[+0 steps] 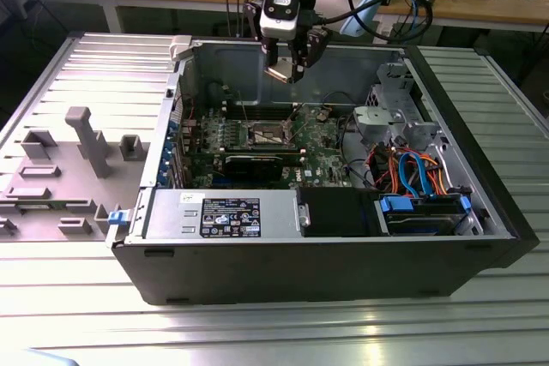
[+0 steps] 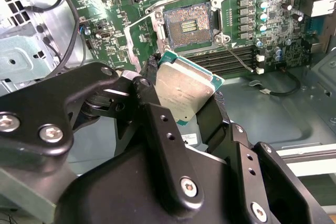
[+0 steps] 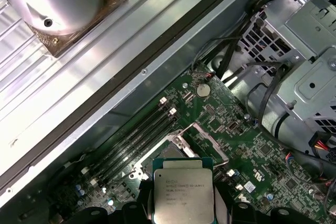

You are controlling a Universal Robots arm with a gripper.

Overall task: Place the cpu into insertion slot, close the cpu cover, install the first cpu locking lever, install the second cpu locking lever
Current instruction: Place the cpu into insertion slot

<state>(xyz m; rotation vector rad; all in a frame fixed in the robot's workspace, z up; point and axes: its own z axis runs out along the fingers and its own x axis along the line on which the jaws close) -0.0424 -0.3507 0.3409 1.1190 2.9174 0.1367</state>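
Second wrist view: cpu was clamped by the gripper, insertion slot seen bare; in the first wrist view it was half hidden

cpu partly hiding insertion slot, edge cropped

I hold the cpu by its edges, tilted in the air: 1 flat square chip with a silver-grey metal top and a green rim. The insertion slot lies apart from it, gold-brown contact field exposed. The cpu cover, a thin silver frame, stands swung open at the slot's side.
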